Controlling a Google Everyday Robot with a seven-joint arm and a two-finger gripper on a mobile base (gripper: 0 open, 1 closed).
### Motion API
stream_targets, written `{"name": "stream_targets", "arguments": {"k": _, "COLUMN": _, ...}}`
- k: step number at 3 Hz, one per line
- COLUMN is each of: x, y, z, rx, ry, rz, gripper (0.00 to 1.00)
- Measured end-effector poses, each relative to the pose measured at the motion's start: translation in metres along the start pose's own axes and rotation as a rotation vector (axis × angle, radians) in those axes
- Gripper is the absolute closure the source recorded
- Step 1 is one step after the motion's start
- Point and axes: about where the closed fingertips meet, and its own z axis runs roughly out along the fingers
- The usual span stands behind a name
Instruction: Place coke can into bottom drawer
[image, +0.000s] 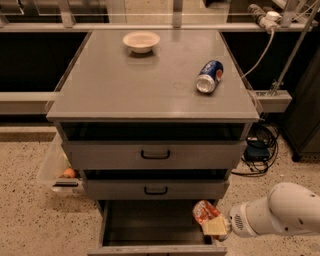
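Soft overhead light falls evenly on the cabinet top (150, 85), with a pale sheen near the bowl (141, 41). Deep shadow fills the gaps above the drawer fronts and the bottom drawer (150, 227). The gripper (216, 226), low right over that drawer, clasps the coke can (204, 211), both warmly lit; the background is dark

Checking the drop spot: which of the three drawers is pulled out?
The bottom drawer, the lowest: its dark inside shows, while the handled top drawer and middle drawer sit pushed in. The claw holds the coke can at its right edge.
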Motion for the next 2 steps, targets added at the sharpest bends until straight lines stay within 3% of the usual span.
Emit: {"name": "stream_targets", "arguments": {"k": 2, "x": 0.0, "y": -0.004, "z": 0.01, "rx": -0.018, "ry": 0.009, "rz": 0.026, "gripper": 1.0}}
